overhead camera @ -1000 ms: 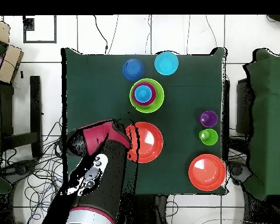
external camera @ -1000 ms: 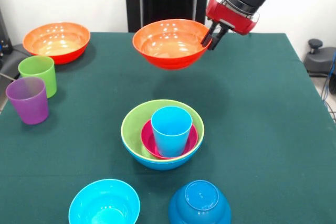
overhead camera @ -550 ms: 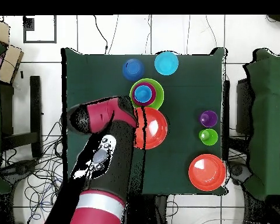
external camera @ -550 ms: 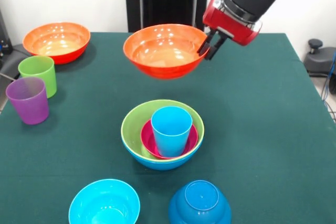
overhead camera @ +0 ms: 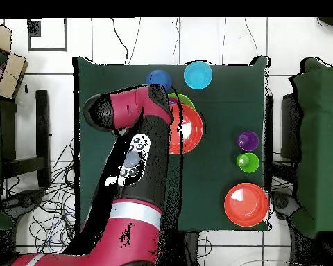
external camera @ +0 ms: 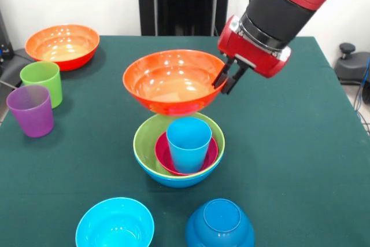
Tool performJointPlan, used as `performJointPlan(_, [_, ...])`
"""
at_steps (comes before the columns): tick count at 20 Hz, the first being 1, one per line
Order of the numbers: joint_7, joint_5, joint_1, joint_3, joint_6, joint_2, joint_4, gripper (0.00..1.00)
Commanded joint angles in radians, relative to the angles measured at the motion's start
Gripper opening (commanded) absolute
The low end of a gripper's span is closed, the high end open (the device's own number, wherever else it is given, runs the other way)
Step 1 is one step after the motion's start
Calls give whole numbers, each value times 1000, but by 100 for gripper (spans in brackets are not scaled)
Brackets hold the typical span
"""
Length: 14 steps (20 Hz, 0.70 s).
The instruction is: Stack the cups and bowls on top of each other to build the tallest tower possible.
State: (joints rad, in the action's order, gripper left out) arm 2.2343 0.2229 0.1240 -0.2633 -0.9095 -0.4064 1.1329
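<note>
My gripper (external camera: 225,83) is shut on the right rim of a large orange bowl (external camera: 171,81) and holds it in the air, upright, just above and behind the tower (external camera: 144,143). The tower is a lime green bowl (external camera: 143,137) nested in a blue bowl (external camera: 179,180), with a small magenta bowl (external camera: 162,155) and a light blue cup (external camera: 188,143) inside. In the overhead view the held orange bowl (overhead camera: 191,129) overlaps the lime green bowl (overhead camera: 185,100), and my arm (overhead camera: 134,159) hides most of the tower.
A second orange bowl (external camera: 62,44) sits at the back left, with a lime green cup (external camera: 41,82) and a purple cup (external camera: 30,110) in front of it. A small cyan bowl (external camera: 114,224) and an upturned dark blue bowl (external camera: 219,224) stand at the front edge.
The gripper has carried the orange bowl forward and slightly up, from behind the tower to just above it. Everything else has stayed put.
</note>
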Motion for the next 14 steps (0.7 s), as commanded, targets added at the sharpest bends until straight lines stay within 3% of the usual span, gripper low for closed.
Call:
performJointPlan(1, [-52,-31,-9,140,-120,46,-120,0])
performJointPlan(14, [-30,-55,16,125,-154,48,-135,0])
